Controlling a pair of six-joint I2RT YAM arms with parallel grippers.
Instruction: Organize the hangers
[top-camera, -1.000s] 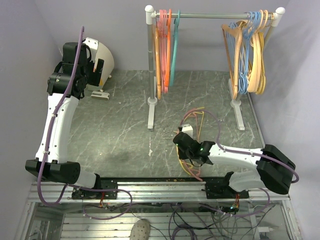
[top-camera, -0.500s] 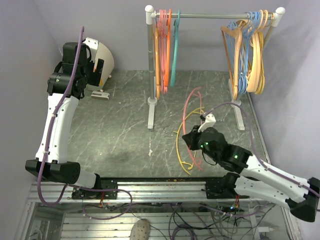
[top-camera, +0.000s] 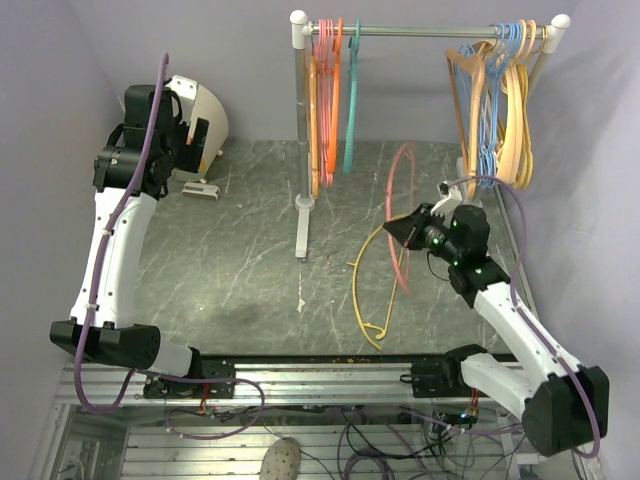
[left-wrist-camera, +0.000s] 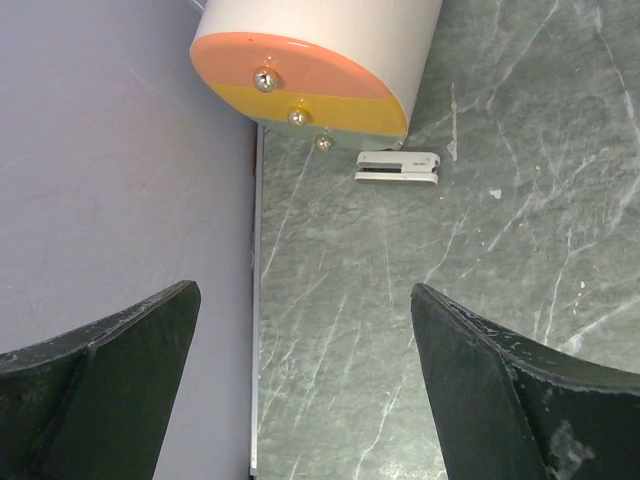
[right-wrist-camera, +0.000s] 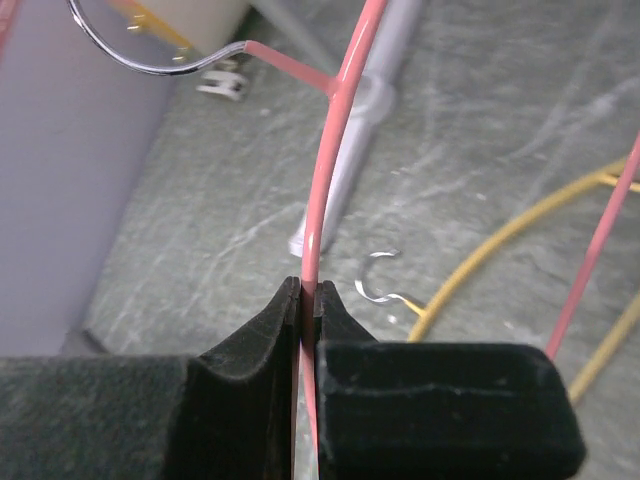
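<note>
Right wrist view: the pink hanger (right-wrist-camera: 318, 190) runs up out of the right gripper (right-wrist-camera: 307, 300), whose black fingers are pressed together on its thin wire with no gap showing beside it. The hanger's metal hook curves off at the upper left of that view. From the top external view, this hanger is lifted off the table (top-camera: 230, 270), upright and slightly tilted, in the space between the rack's two posts and below its rail (top-camera: 420, 31). It does not touch the rail.

A yellow hanger (top-camera: 354, 285) lies flat on the table just beside and below the held one, its hook pointing left toward the foot of the rack's left post. The wrist view shows it on the stone surface behind the pink wire.

A small group of pink, orange and teal hangers (top-camera: 332, 95) hangs at the left end of the rail, close to the left post (top-camera: 302, 150). At the right end hangs a bunch of light-blue and pale tan hangers (top-camera: 497, 110), well apart from the first group. The right arm reaches up from the near right corner, with its gripper just left of that bunch.

The left gripper (left-wrist-camera: 300, 380) is raised at the far left of the table, its fingers spread wide with nothing between them. Below it are a cream cone-shaped object (left-wrist-camera: 300, 85), its flat end orange and yellow, and a small white piece (left-wrist-camera: 398, 166) lying just beside it.
</note>
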